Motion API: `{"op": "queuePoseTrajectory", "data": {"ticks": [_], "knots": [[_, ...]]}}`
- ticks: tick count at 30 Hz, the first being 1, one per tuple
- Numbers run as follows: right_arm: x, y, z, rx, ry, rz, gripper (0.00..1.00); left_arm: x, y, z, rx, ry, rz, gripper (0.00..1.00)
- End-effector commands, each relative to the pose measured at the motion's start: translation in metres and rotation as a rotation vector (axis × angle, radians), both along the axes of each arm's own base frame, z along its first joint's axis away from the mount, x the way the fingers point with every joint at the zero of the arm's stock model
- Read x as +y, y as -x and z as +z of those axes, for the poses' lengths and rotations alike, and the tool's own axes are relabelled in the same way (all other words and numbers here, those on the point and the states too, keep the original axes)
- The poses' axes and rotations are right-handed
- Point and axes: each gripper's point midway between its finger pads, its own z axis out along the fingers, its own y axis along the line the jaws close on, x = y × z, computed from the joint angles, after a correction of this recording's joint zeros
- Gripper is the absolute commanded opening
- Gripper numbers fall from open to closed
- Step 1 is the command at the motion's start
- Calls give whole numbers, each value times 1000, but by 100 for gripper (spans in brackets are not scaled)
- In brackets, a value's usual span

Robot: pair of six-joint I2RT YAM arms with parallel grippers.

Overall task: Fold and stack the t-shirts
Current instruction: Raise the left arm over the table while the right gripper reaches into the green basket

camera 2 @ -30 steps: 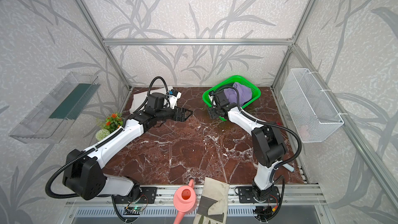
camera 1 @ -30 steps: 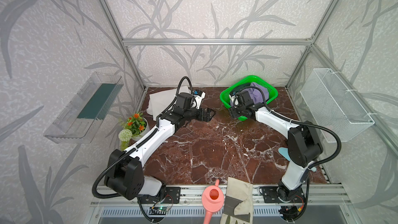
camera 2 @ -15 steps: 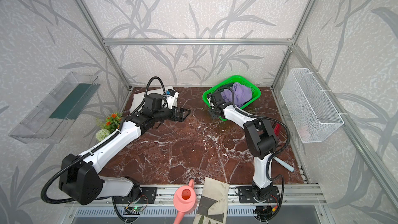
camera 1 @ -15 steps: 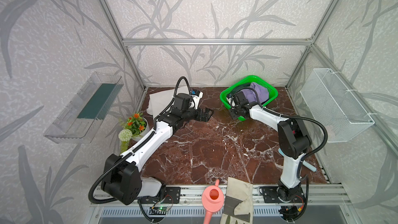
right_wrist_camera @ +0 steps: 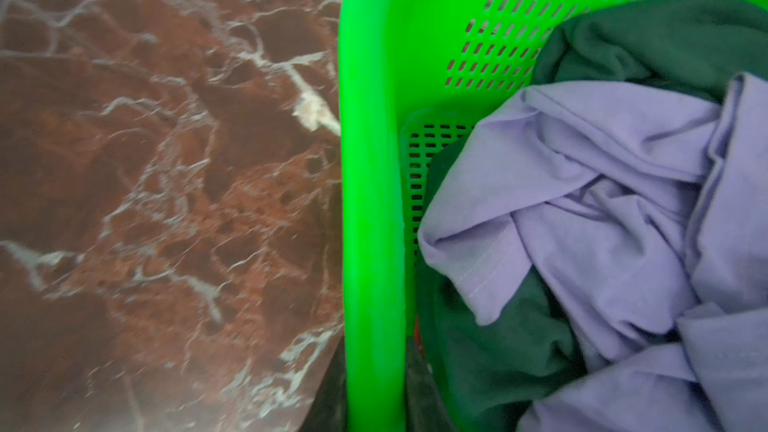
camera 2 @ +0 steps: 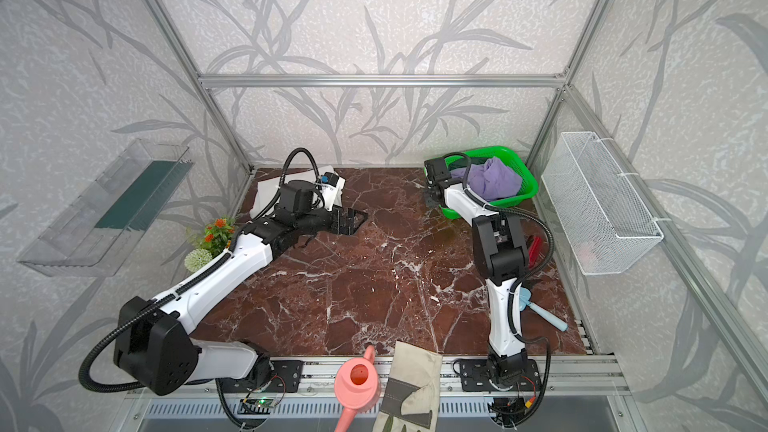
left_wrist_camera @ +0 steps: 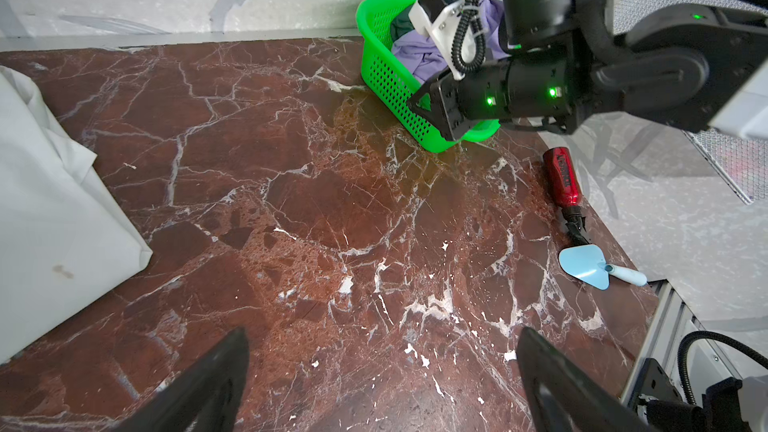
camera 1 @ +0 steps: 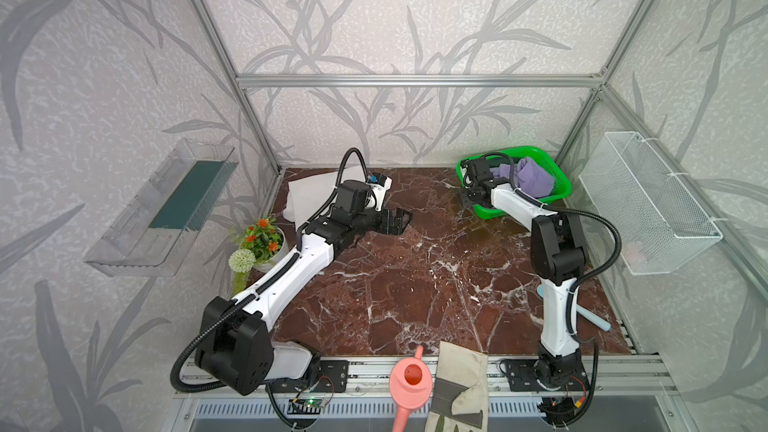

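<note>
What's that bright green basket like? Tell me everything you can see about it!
The green basket is bright plastic, with rounded corners and small slots all over its walls. It sits on the marble table in the far right corner. Inside, a crumpled lavender t-shirt lies on a dark green t-shirt. The right gripper pinches its rim, one finger inside and one outside.

Robot lab enclosure, aluminium frame point(camera 1: 415, 80), leaf-print panels point(camera 1: 415, 14), marble-look tabletop point(camera 1: 415, 280)
</note>
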Motion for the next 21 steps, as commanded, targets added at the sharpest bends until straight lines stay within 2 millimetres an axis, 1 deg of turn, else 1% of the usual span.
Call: {"op": "queuePoseTrajectory", "data": {"ticks": [1,4,8,11,15,17,18,19,21], "knots": [[-18,-14,-10,32,10,-40,15,-5,6,4,-17,3,-32,99],[-35,-29,-11,39,26,-67,16,-6,5,3,-17,0,-34,99],[-54,-41,-12,53,34,-93,16,-6,5,2,-11,-3,-34,99],[-62,-46,-13,57,52,-107,15,-6,5,3,-13,-3,-35,99],[-72,-50,-18,79,65,-134,16,-6,5,2,-10,-5,-33,99],[-69,-52,-19,84,48,-121,16,-6,5,2,-10,-4,-35,99],[-66,-52,-18,85,36,-111,17,-6,5,2,-9,-3,-35,99],[-63,-53,-15,82,23,-99,22,-6,5,2,-10,-3,-36,99],[-62,-54,-3,62,13,-99,40,-7,6,3,-10,-3,-40,99]]}}
